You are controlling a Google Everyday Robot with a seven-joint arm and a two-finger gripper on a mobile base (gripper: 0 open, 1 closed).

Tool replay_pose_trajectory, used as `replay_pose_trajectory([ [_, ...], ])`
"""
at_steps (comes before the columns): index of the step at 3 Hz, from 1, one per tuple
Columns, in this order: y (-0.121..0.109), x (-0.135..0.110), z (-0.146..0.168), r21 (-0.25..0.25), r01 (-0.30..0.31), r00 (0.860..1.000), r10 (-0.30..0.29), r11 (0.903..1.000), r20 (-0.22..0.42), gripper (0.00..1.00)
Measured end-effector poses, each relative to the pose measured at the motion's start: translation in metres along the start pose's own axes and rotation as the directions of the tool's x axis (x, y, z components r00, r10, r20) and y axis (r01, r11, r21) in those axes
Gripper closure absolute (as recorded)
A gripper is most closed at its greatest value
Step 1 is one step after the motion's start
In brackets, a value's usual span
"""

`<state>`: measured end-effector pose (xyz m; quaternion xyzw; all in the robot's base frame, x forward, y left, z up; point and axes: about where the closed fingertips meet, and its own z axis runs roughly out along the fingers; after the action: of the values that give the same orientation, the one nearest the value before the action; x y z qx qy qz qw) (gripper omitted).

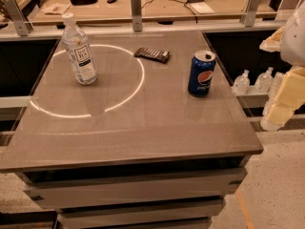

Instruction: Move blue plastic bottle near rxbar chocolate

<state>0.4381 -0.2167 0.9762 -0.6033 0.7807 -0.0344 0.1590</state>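
Standing upright at about ten o'clock on the table point(143, 128), the blue plastic bottle point(80, 51) is seen well apart from the rxbar chocolate point(152, 54), which is laid flat near twelve o'clock. Nothing of the task is judged done: the bottle is not yet held, and the gripper point(278, 109) is found beyond the table's right edge at three o'clock, fully open. Bare surface is offered between bottle and bar; the Pepsi can point(202, 74) at two o'clock is set outside that path, though the far edge is near both.
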Motion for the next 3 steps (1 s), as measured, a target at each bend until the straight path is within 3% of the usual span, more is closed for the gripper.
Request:
replay_pose_trajectory([
  [1,0.0,0.0,0.0,0.0,0.0,1.0,0.0,1.0,0.0,0.0],
  [2,-0.002,-0.007,-0.006,0.003,-0.012,0.999,0.012,0.9999,0.041,0.0],
  [3,-0.008,-0.021,-0.022,0.035,-0.086,0.987,0.08,0.9957,0.141,0.0],
])
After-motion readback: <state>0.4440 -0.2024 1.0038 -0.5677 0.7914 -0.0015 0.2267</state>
